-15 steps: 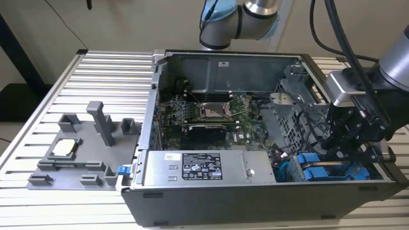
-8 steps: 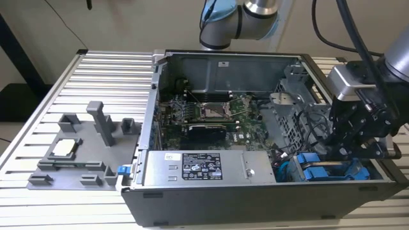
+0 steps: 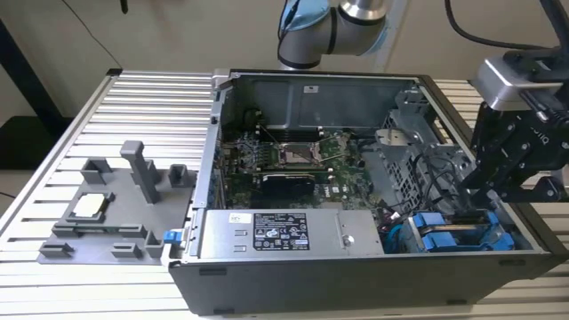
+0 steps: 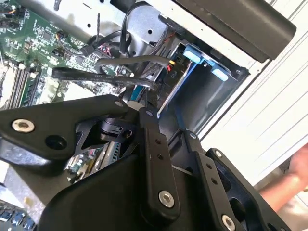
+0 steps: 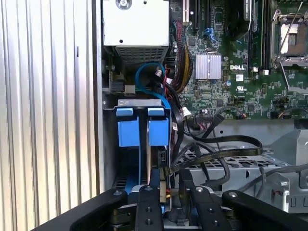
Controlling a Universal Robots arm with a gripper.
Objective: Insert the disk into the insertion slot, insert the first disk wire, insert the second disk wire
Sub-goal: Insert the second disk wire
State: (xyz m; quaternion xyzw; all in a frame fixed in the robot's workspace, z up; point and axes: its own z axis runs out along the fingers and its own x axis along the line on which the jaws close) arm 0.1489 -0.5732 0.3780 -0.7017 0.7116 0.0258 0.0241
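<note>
An open computer case (image 3: 294, 283) lies on a slatted aluminium table (image 3: 151, 100), its green motherboard (image 3: 294, 157) exposed beside the silver power supply (image 3: 284, 233). A grey fixture tray (image 3: 106, 213) holds what may be a processor (image 3: 92, 205).

Arm (image 3: 334, 30): silver-grey tubular links, light blue joint cap, black cable trailing off near the wrist. Silver camera block (image 3: 511, 83) above a matte black claw (image 3: 487, 190). Claw linkage bars black, silver socket-head screws (image 4: 166, 198) at the pivots.
</note>
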